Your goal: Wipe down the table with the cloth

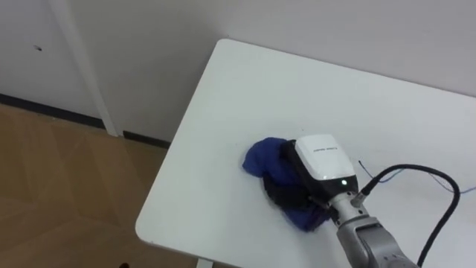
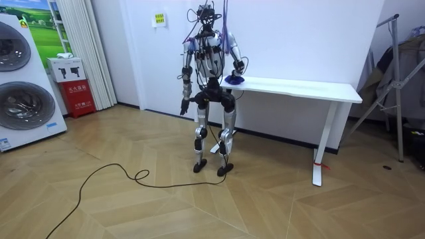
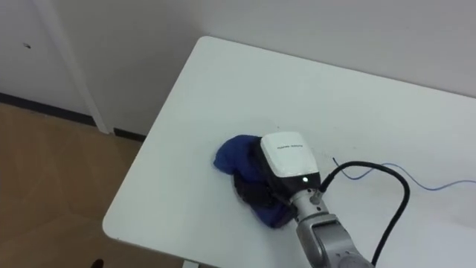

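Note:
A crumpled blue cloth [image 1: 262,156] lies on the white table [image 1: 297,89], near its left end and front edge. My right hand [image 1: 320,160] rests on top of the cloth, white back up, with its dark fingers [image 1: 286,195] curled down into the fabric. Cloth sticks out beyond the hand on the far left and near sides. In the room view I stand at the table's [image 2: 299,87] left end, facing the wall, with the right arm stretched over to the cloth [image 2: 233,80]. My left hand [image 2: 182,108] hangs at my side.
The table's left edge and front corner [image 1: 149,227] drop off to wooden floor. A white wall runs behind the table, with a white upright post [image 1: 85,67] on the left. Washing machines [image 2: 20,86] and a red box [image 2: 80,96] stand far left, a metal rack [image 2: 398,86] far right.

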`<state>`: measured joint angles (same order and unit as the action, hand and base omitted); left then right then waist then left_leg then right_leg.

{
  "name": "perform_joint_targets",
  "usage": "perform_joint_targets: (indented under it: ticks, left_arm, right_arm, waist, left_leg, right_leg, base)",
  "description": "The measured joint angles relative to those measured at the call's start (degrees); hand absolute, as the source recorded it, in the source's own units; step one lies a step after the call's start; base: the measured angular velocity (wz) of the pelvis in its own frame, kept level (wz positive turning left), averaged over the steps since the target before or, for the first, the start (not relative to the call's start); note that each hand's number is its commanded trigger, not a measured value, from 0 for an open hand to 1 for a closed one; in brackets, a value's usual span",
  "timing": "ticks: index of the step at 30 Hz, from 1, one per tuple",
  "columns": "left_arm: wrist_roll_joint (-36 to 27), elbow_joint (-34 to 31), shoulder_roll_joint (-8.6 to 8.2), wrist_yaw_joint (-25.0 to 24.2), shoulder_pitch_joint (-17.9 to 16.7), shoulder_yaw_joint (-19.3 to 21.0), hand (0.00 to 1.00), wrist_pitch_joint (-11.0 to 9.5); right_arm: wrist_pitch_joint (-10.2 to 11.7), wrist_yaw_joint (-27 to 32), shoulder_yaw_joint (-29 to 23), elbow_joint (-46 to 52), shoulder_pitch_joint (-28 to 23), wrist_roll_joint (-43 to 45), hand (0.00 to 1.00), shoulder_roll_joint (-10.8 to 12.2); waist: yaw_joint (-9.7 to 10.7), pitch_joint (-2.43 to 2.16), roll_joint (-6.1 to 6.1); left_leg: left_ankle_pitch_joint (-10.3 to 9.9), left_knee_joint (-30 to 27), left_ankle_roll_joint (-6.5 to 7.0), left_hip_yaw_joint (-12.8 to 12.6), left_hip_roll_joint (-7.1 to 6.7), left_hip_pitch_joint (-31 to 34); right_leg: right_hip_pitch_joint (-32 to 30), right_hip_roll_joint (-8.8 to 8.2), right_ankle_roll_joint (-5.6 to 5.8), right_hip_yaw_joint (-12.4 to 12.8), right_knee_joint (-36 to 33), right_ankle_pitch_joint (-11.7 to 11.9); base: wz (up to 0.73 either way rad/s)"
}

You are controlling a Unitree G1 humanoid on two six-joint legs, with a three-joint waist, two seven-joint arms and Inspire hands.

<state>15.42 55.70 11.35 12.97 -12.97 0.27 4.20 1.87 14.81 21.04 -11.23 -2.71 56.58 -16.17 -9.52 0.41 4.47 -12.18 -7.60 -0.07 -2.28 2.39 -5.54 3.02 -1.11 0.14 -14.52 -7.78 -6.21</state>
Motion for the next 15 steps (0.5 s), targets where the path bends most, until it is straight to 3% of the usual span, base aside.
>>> perform_joint_targets:
  ticks: [10,13,15]
  left_arm:
    - [0.11,-0.01,-1.74,-1.11,-0.54,0.04,0.0,0.82]
    - [-0.03,-0.04,-1.97,-1.15,-0.75,0.78,0.0,1.68]
    - [-0.04,-0.11,-2.32,-1.24,-2.06,2.04,0.0,1.76]
  right_arm:
    - [-0.64,-2.8,-2.31,-3.71,2.52,-18.31,1.0,1.43]
    - [1.66,-0.6,-4.92,-11.38,5.24,-24.77,1.0,2.45]
    - [2.72,0.74,-9.59,-16.47,6.62,-27.03,1.0,3.11]
  waist:
    - [0.08,0.04,-1.17]
    - [0.22,-0.04,-1.47]
    - [1.16,-0.03,-2.04]
  left_leg:
    - [0.01,-0.15,0.0,0.05,-0.03,0.19]
    - [0.0,-0.49,0.0,0.27,-0.07,0.2]
    - [-0.12,-1.03,0.2,1.2,-0.2,0.0]
  right_leg:
    - [0.01,-0.05,0.0,0.0,-0.01,0.0]
    - [0.41,-0.3,0.01,-0.76,-0.01,0.0]
    - [1.4,-0.59,0.08,-1.45,0.02,-0.05]
  base:
    - [0.0]
    - [0.11]
    - [0.29]
